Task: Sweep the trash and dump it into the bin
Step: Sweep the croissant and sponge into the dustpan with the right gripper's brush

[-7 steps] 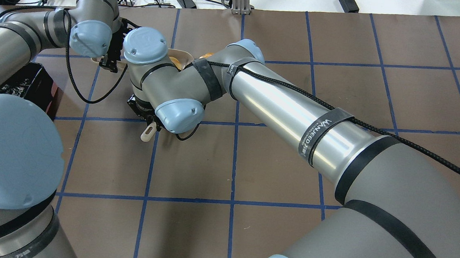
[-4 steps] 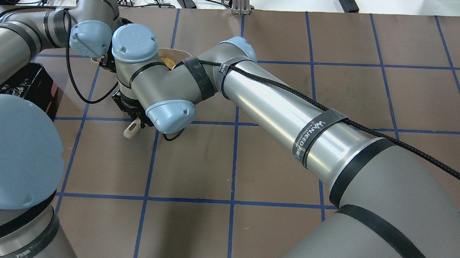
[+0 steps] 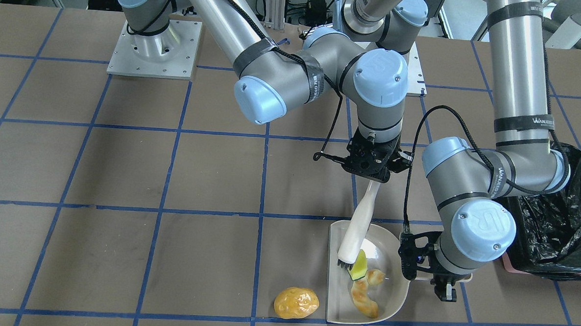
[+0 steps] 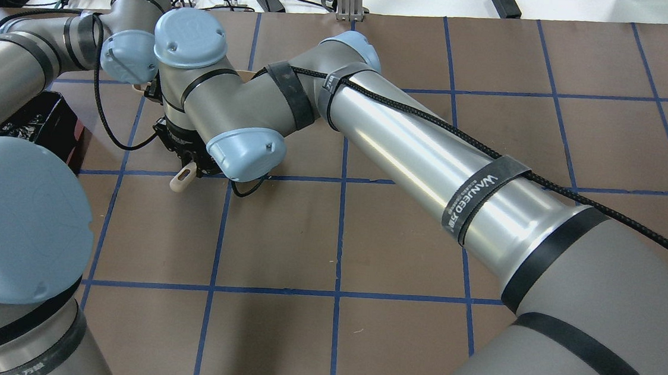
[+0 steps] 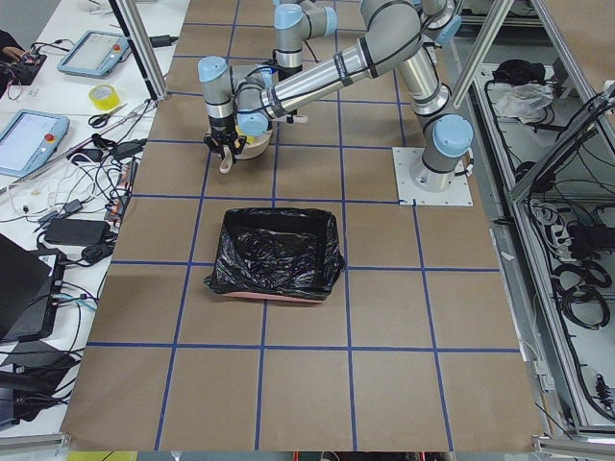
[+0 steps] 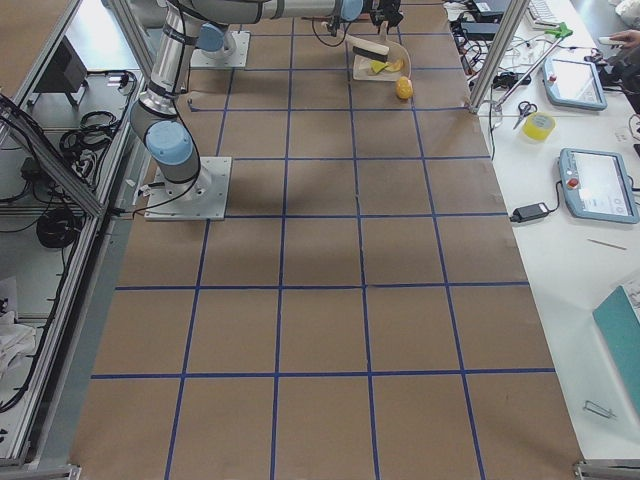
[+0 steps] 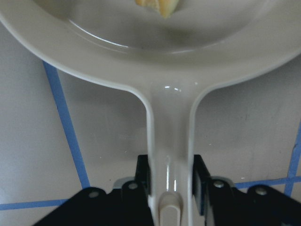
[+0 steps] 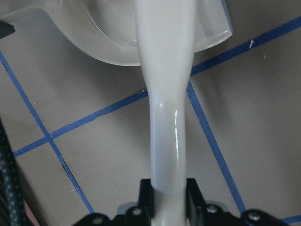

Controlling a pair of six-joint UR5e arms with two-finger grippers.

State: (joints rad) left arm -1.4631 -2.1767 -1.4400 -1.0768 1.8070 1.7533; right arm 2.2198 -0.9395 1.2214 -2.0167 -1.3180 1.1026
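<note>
Since a second ago the right gripper (image 8: 169,194), clamped on the brush (image 3: 361,220), has slid left in the overhead view. The yellow wedge (image 3: 360,265) and croissant (image 3: 363,299) sit in the dustpan (image 3: 397,295), bottom middle of the front view. The left gripper (image 7: 170,181) is squeezing the dustpan's handle. The potato lump (image 3: 296,303) is on the table just left of it, and the bin (image 3: 557,228) is at the right edge.

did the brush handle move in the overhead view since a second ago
Yes. The brush handle has slid to the view's left, away from the vertical blue tape line and toward the bin.
</note>
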